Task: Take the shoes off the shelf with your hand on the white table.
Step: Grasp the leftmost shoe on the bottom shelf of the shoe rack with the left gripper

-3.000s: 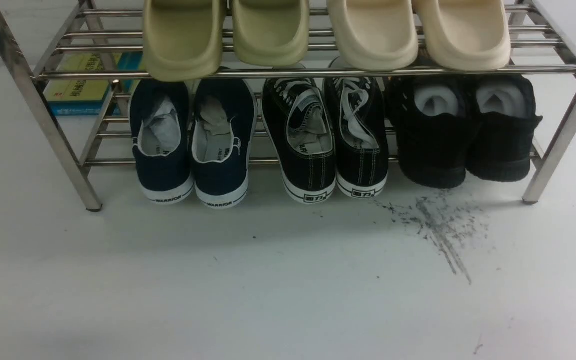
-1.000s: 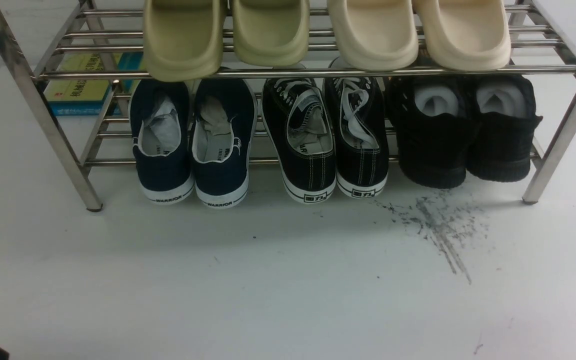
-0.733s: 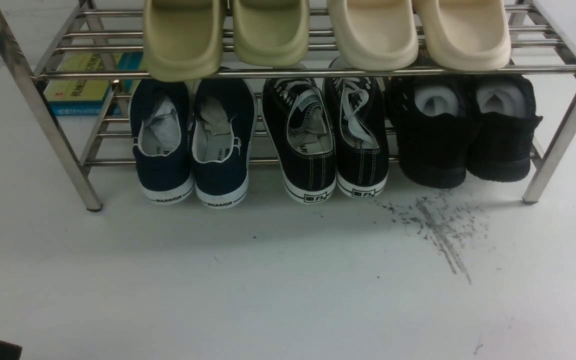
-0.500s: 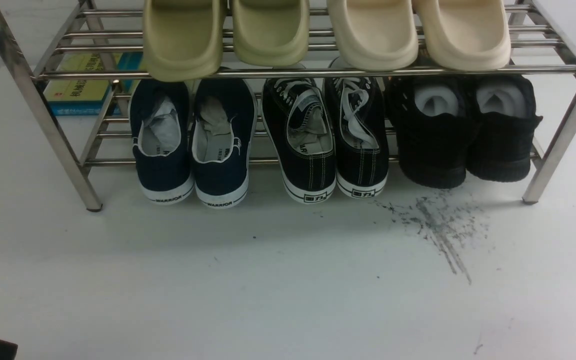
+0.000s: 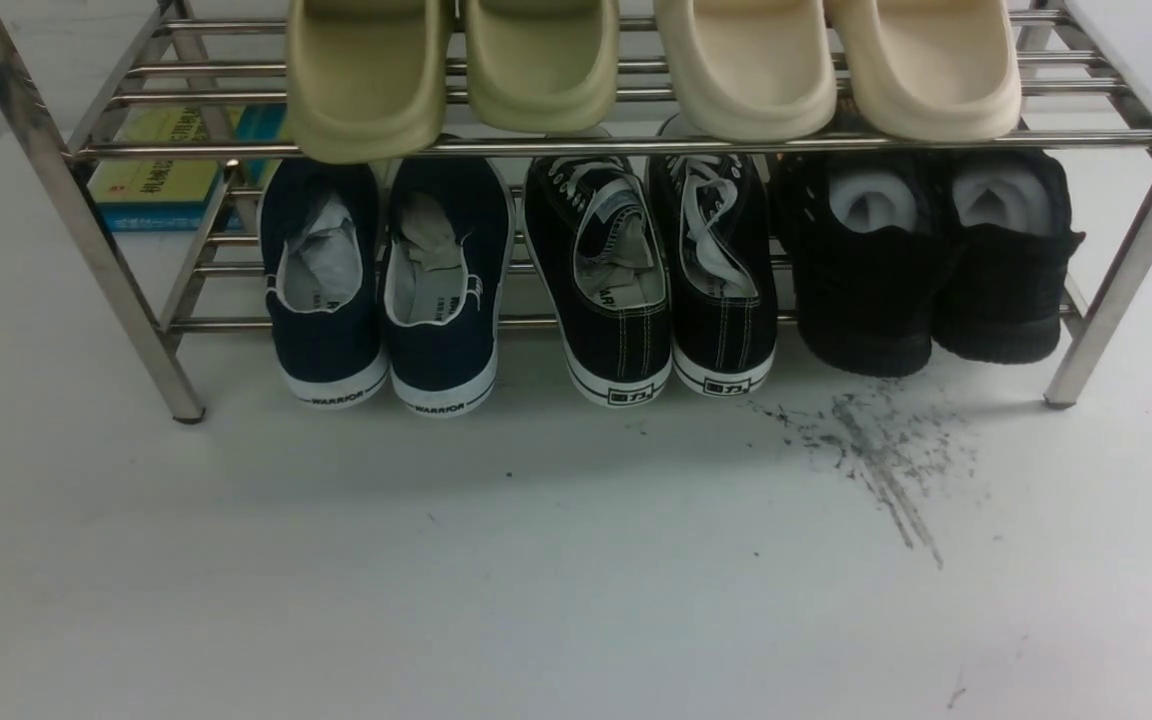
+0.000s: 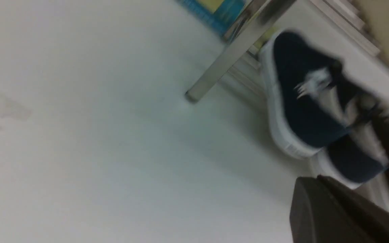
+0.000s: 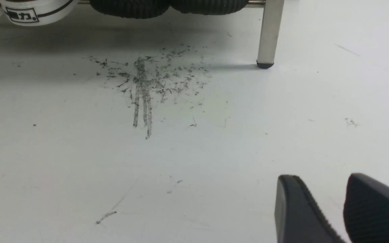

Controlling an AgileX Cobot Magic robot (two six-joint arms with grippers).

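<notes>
On the shelf [image 5: 636, 146], shoes [image 5: 441, 340] unmoved, left gripper [image 6: 329, 209] gone from front-view corner

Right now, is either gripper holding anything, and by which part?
Nothing. The right gripper has only table between its fingers; the left gripper is blurred, with nothing seen in it. Both shoes sit on the shelf.

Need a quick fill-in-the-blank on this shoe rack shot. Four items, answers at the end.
1. The navy shoes stand at the ____ end of the lower tier of the shelf.
2. Their heels read ____.
3. The upper tier holds ____ pairs of slippers.
4. The scuff streaks on the white table lie nearest the front ____ leg.

Missing words: left; WARRIOR; two; right.
</notes>
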